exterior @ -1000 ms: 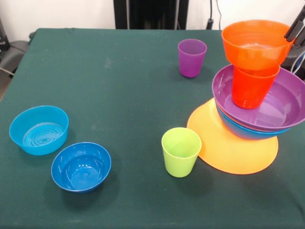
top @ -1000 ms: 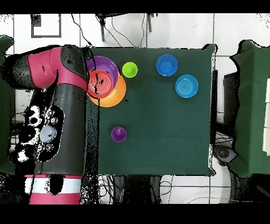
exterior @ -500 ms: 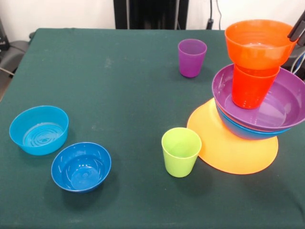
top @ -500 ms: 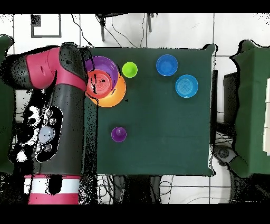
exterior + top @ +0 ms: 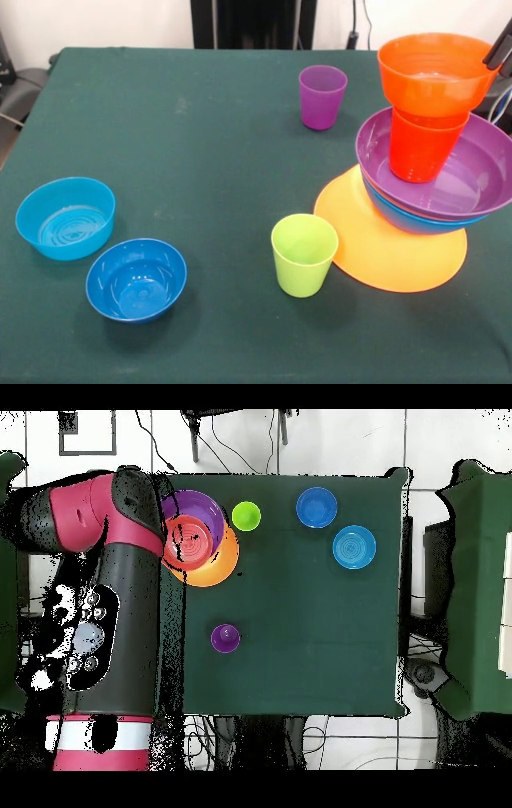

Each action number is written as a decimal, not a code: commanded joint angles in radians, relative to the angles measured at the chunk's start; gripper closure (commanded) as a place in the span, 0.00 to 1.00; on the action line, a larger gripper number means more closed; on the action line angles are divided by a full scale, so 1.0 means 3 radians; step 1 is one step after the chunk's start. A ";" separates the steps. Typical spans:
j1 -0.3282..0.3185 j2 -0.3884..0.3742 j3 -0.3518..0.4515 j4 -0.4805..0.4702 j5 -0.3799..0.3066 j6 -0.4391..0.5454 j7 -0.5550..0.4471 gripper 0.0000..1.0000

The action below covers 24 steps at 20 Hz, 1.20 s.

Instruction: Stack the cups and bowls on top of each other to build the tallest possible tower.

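The tower stands at the right: a flat orange-yellow plate point(image 5: 384, 254), a blue bowl point(image 5: 404, 222), a purple bowl point(image 5: 480, 172), an orange cup point(image 5: 420, 148) and a small orange bowl point(image 5: 432, 72) on top. My gripper point(image 5: 494, 58) shows only at the right edge, shut on the small orange bowl's right rim. The purple cup point(image 5: 322, 97) stands upright behind the tower. The lime green cup point(image 5: 303, 254) stands upright at its front left. The dark blue bowl point(image 5: 136, 278) and light blue bowl point(image 5: 66, 218) sit at the left. The yellow cup is out of view.
In the overhead view the red and black arm point(image 5: 120, 584) covers the table's left edge and part of the tower point(image 5: 205, 549). The table's right edge in the front view lies close beside the tower.
The small orange bowl and my gripper shifted slightly right over the orange cup a second ago, then held still. Nothing else moved.
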 commanded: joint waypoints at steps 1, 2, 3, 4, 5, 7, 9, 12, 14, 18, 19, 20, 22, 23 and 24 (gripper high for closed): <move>0.0008 0.0165 0.0374 0.0267 0.0016 -0.0145 0.0234 1.00; 0.0005 0.0165 0.0378 0.0266 0.0016 -0.0149 0.0227 1.00; 0.0004 0.0165 0.0378 0.0262 0.0016 -0.0145 0.0224 0.00; 0.0005 0.0167 0.0376 0.0259 0.0014 -0.0144 0.0225 0.00; 0.0006 0.0168 0.0374 0.0257 0.0012 -0.0143 0.0227 0.00; 0.0004 0.0168 0.0376 0.0256 0.0013 -0.0145 0.0223 0.00; 0.0003 0.0170 0.0375 0.0245 0.0009 -0.0124 0.0209 0.00; 0.0000 0.0171 0.0377 0.0237 0.0004 -0.0115 0.0193 0.00; -0.0004 0.0171 0.0382 0.0244 0.0002 -0.0141 0.0186 0.00; -0.0019 0.0175 0.0395 0.0245 0.0016 -0.0148 0.0187 0.00; -0.0022 0.0171 0.0399 0.0251 0.0023 -0.0151 0.0190 0.00; -0.0032 0.0144 0.0422 0.0287 0.0046 -0.0183 0.0185 0.00; -0.0035 0.0091 0.0431 0.0321 0.0058 -0.0204 0.0172 0.00; -0.0040 0.0073 0.0438 0.0326 0.0067 -0.0175 0.0157 0.00; -0.0040 0.0045 0.0433 0.0324 0.0074 -0.0133 0.0152 0.00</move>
